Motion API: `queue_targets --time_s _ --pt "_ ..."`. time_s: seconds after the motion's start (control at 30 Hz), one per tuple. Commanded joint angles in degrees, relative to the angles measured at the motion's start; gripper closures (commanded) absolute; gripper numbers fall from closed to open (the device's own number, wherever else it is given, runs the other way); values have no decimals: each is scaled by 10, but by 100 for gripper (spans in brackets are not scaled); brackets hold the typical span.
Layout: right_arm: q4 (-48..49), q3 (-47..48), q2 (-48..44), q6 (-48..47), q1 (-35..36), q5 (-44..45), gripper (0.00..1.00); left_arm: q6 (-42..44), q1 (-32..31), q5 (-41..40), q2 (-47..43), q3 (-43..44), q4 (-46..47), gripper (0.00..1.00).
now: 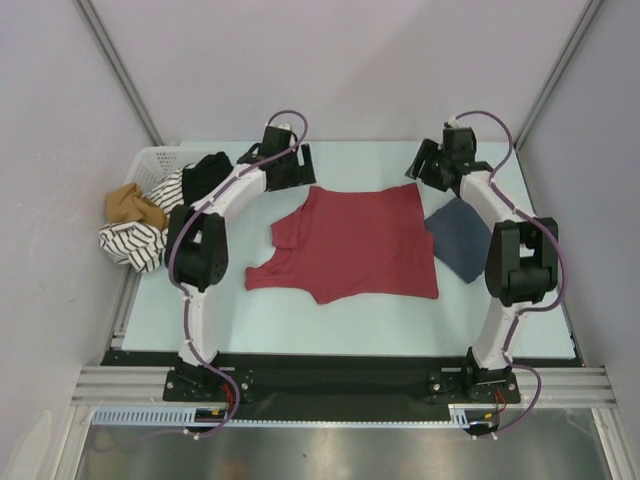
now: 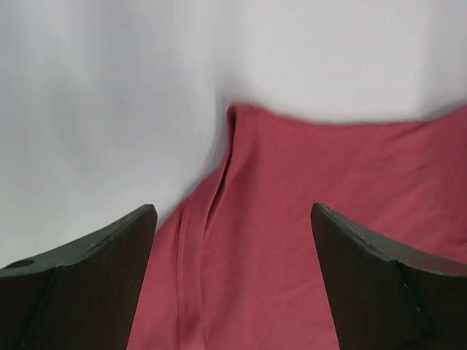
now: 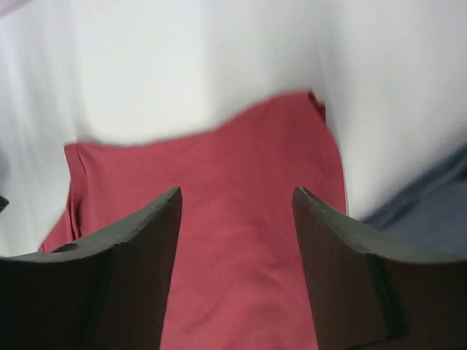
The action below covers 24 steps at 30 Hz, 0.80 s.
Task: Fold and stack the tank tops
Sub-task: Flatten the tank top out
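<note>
Arms both arch forward from their bases and bend inward over the far half of the table. Above the far left corner of the red tank top hangs the left gripper, fingers spread, holding nothing. The right gripper hangs above the far right corner, likewise spread and empty. The red tank top lies flat mid-table, long axis left to right, straps toward the left arm. The blue-grey tank top lies folded just beside its right edge.

Off to my left I am seeing a white basket sitting at the table's far corner, with black cloth, tan cloth and striped cloth hanging over its near side.
</note>
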Motion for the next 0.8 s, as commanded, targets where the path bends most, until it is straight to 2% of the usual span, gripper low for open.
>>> queue_targets --time_s 0.0,0.1,0.2,0.33,0.4,0.43,0.57,0.63,0.77 --pt "20 -78 -72 12 1 -29 37 12 0 -17 -108 -66 4 8" --pt "24 -172 -132 22 0 -26 44 9 -4 -18 -184 -185 26 9" --pt "23 -255 -191 33 -4 2 46 5 -7 -21 -247 -266 42 10" --pt "25 -353 -282 54 -15 33 48 1 -6 -18 -283 -334 49 12" --pt "13 -389 -328 63 -18 44 51 3 -6 -19 -278 -353 51 13" --pt "0 -398 -340 64 -22 55 55 4 -6 -17 -274 -357 51 15" --pt "-40 -428 -382 65 -35 87 62 7 -6 10 -254 -363 54 28" --pt "-53 -447 -397 65 -44 98 71 7 -9 13 -251 -365 51 35" --pt "-48 -487 -410 66 -62 87 76 10 -19 4 -250 -368 34 44"
